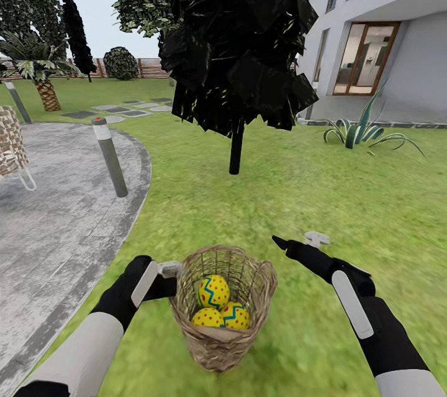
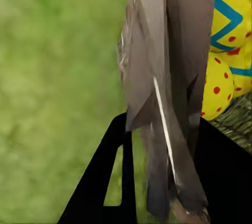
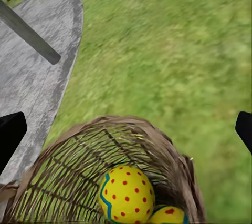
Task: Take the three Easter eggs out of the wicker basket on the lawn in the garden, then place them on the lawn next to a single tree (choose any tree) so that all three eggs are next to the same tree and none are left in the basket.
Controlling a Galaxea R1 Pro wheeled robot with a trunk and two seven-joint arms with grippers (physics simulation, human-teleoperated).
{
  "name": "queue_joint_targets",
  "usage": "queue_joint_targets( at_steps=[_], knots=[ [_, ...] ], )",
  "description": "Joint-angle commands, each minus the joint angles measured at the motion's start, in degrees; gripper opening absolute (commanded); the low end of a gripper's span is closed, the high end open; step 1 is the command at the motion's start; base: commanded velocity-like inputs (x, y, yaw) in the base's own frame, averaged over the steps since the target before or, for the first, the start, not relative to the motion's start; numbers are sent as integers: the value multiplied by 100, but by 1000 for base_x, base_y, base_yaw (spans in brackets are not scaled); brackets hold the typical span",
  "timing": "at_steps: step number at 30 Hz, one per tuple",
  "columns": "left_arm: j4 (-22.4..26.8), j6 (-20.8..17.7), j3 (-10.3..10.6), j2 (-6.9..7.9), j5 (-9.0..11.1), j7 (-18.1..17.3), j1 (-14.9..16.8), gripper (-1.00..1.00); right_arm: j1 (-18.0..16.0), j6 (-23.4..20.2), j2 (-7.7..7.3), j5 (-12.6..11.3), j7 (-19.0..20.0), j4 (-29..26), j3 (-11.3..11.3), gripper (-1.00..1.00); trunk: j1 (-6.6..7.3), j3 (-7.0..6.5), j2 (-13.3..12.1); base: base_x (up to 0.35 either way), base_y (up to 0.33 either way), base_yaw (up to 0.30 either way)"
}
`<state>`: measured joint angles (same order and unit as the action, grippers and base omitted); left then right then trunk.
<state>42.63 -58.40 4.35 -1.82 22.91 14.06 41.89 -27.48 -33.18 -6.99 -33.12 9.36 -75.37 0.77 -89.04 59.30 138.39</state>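
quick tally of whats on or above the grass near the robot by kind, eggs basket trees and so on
Easter eggs: 3, all in the basket
wicker basket: 1, left gripper at its rim
tree with dark foliage: 1
spiky green plant: 1
grey bollard, at the paving edge: 1
Total: 7

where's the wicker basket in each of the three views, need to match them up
Head view: the wicker basket is held low in the middle above the lawn, between the two arms, its rim at the left gripper.
Left wrist view: its rim runs upright through the middle, close up between the fingers.
Right wrist view: it sits at the lower edge, seen from above.
Shared landmark: the yellow Easter eggs inside it.
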Motion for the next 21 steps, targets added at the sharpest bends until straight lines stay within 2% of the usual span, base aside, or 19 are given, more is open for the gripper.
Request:
queue_joint_targets(
  at_steps=[1,14,17,21],
  knots=[
    [39,-22,13,5,56,53,7,-100,-3,-22,-4,-10,6,-4,2,100,1,5,2,0,0,0],
    [462,-50,20,-1,86,47,12,-100,-3,-22,-4,-10,8,-8,2,100,1,5,2,0,0,0],
    [606,-60,28,-18,197,44,12,-100,-3,-22,-4,-12,7,-12,-4,100,1,5,2,0,0,0],
    [631,-66,38,10,492,44,21,-100,-3,-22,-7,-11,5,-13,-7,100,1,5,2,0,0,0]
  ],
)
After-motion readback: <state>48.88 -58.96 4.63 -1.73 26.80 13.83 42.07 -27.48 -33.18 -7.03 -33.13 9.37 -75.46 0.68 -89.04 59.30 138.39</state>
